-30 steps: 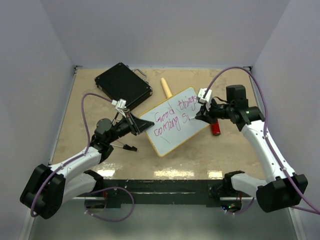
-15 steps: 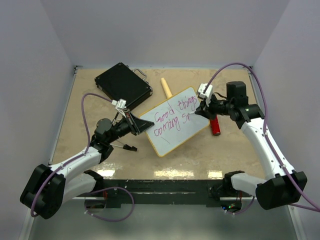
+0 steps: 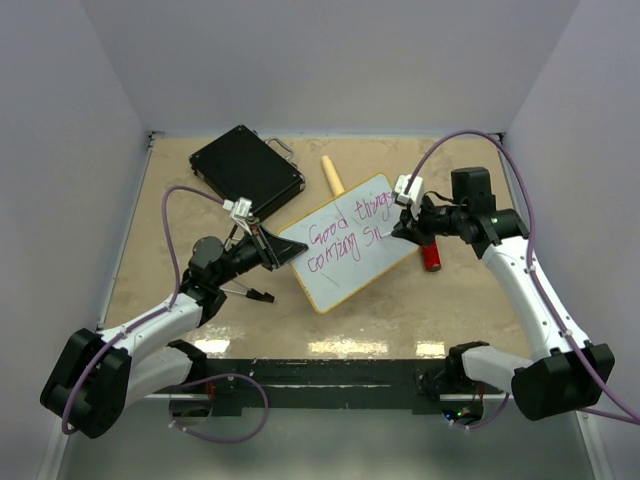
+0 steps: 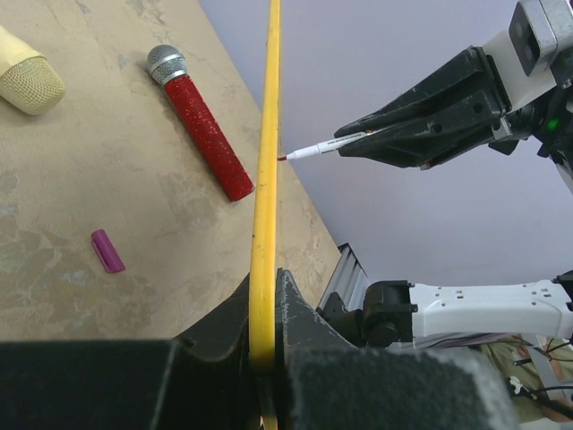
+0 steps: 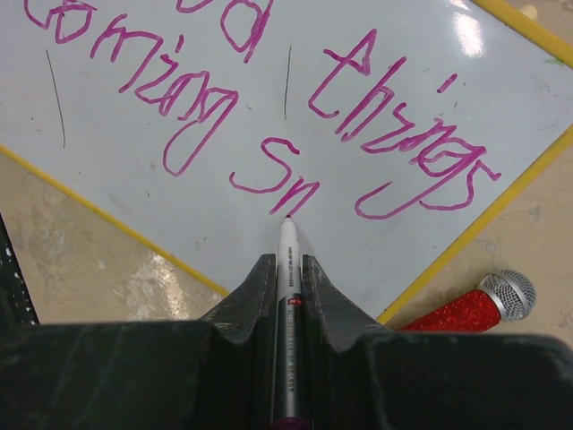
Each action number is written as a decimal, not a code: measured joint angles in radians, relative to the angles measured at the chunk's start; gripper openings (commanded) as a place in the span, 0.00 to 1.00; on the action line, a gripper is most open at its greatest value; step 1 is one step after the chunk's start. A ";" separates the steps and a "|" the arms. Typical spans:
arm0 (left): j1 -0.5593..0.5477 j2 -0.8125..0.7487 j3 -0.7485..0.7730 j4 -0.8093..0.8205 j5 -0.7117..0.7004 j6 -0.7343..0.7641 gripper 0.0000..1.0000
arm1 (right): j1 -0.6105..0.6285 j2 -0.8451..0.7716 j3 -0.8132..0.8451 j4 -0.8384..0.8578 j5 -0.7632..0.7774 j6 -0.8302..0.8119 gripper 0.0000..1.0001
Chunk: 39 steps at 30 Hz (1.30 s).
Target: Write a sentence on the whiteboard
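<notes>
The whiteboard, white with a thin yellow frame, is tilted up off the table. My left gripper is shut on its left corner. In the left wrist view the yellow edge runs straight up from between the jaws. The sentence in magenta reads "Good things" over "coming Sn". My right gripper is shut on a white marker. The marker's tip rests on the board just below the "n", and the marker meets the board from the right.
A black case lies at the back left, and a beige microphone lies behind the board. A red glitter microphone lies under my right gripper. A purple cap lies on the table behind the board. A thin dark tool lies by my left arm.
The right gripper moved the marker up and back down, and the lone "S" on the second line has become "Sn". The left gripper and the board have not moved.
</notes>
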 measured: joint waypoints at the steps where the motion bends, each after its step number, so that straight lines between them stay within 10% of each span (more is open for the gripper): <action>1: 0.000 0.000 0.000 0.000 0.000 0.000 0.00 | 0.000 0.001 0.000 0.005 0.000 0.005 0.00; 39: 0.001 -0.008 0.000 0.001 0.016 0.000 0.00 | -0.005 -0.025 0.034 -0.006 -0.017 0.040 0.00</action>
